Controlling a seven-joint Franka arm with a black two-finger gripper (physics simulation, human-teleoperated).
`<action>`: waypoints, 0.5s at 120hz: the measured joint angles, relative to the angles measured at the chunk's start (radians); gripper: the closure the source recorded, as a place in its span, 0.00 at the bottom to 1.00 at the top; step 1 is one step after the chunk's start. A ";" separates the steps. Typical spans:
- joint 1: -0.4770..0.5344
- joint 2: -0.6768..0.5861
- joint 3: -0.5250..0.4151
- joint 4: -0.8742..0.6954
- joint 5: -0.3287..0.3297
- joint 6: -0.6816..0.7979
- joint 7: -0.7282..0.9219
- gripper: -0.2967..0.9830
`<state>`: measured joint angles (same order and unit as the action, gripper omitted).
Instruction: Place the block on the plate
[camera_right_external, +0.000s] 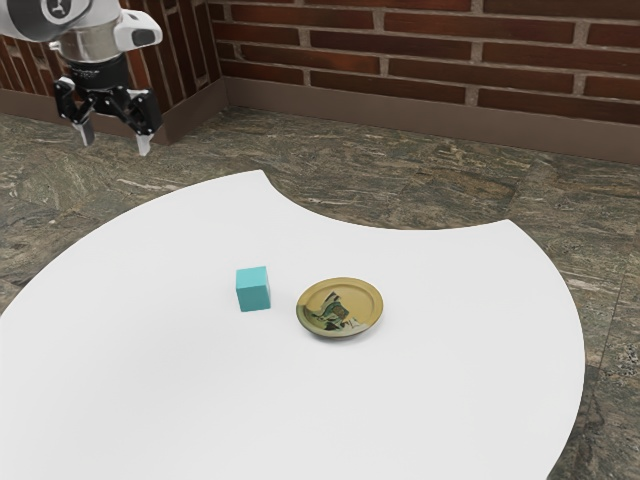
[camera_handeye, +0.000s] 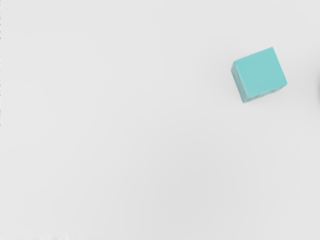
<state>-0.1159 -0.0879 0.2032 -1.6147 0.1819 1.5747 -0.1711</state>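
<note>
High in the upper left of the exterior view, my gripper hangs with its two fingers wide apart and nothing between them. The teal block rests on the white table, well away from the gripper and below it. Close beside the block, toward the exterior view's right, lies a round yellowish plate with a dark patterned patch; the two stand a small gap apart. In the wrist view the block appears on the tabletop.
The white table has a curved edge with a concave cutout on its far side. Beyond it are a stone-patterned floor and a brick wall.
</note>
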 joint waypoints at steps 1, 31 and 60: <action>0.001 0.000 0.000 0.000 0.000 0.000 -0.001 0.23; 0.000 0.013 -0.002 -0.073 -0.002 0.032 -0.028 0.23; 0.008 0.156 -0.001 -0.139 -0.097 0.119 -0.056 0.23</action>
<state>-0.1082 0.0685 0.2026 -1.7534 0.0850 1.6939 -0.2268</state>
